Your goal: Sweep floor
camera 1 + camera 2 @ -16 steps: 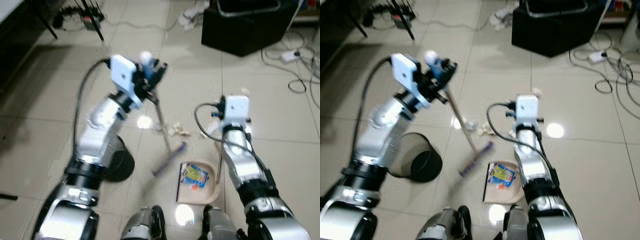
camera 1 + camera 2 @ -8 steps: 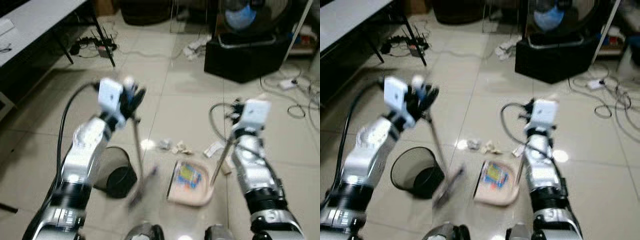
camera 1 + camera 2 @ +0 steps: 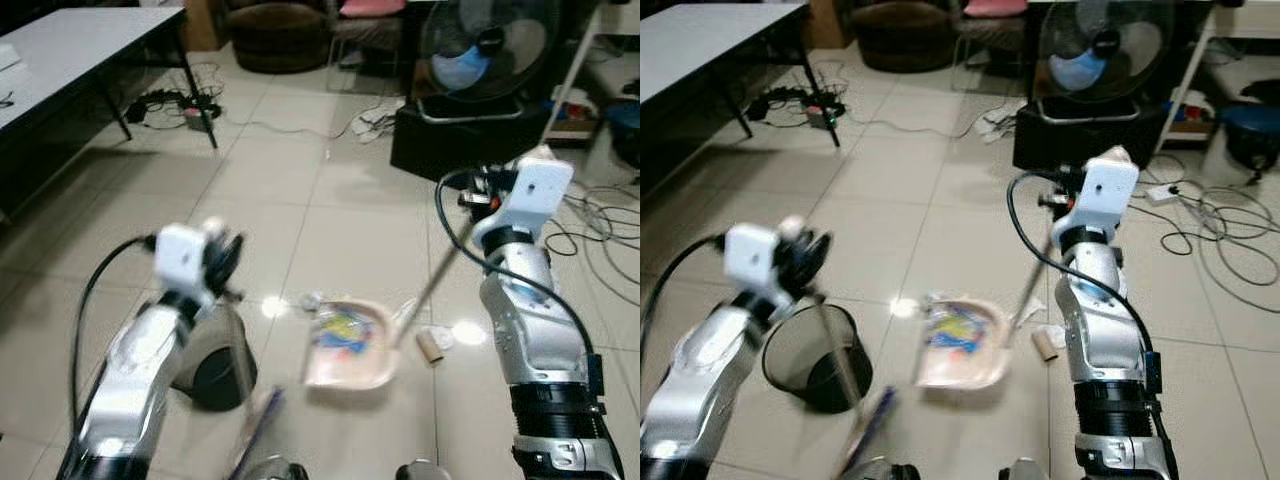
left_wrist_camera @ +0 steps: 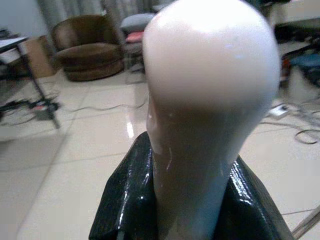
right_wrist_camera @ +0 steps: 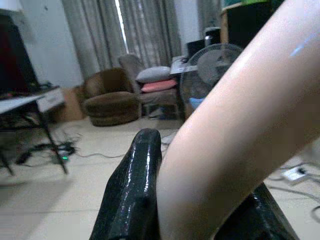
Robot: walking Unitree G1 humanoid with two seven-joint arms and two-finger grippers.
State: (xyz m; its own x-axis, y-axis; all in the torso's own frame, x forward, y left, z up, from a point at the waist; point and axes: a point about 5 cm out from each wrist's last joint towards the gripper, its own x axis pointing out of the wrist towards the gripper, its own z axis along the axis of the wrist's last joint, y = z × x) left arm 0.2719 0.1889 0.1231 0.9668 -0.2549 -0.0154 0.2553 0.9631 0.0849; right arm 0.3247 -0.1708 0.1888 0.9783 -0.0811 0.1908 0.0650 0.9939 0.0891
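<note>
While the left hand (image 3: 222,262) grips the broom (image 3: 845,385), the dustpan (image 3: 346,346) hangs below the right hand (image 3: 487,187).

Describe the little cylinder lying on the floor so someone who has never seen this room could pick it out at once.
Start at the black box with the fan on it at the far side of the tiled floor, then come toward the robot to the beige dustpan holding colourful wrappers. Just to its right, beside the robot's right arm, lies a short tan cardboard tube. It is the one brown roll there; the scrap beside it is flat and white.
</note>
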